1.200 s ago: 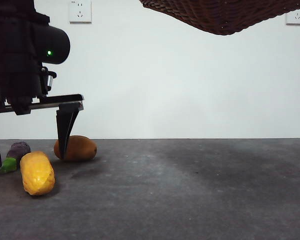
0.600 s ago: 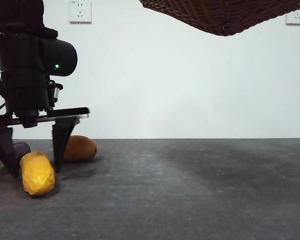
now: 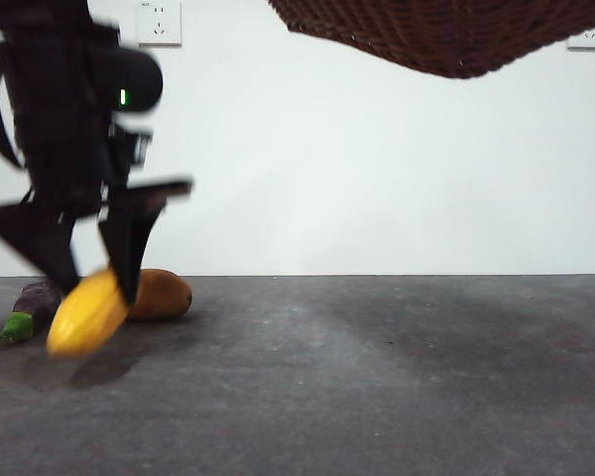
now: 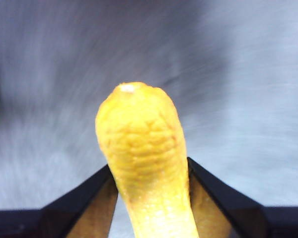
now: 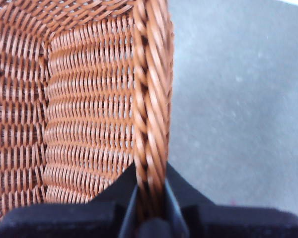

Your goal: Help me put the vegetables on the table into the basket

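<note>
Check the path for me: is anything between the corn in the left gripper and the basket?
Nothing visible. The left gripper is shut on the corn, tilted and just off the table. The basket hangs high in the right gripper, with open space between. The potato and eggplant lie low, behind.

A plain white wall (image 3: pixel 377 178) stands behind the fingers (image 3: pixel 131 248) and stretches well away to their side. One white wall socket (image 3: pixel 159 22) sits high on it, almost straight above the fingers. A second socket (image 3: pixel 587 38), only partly seen, sits equally high, well apart from them.
</note>
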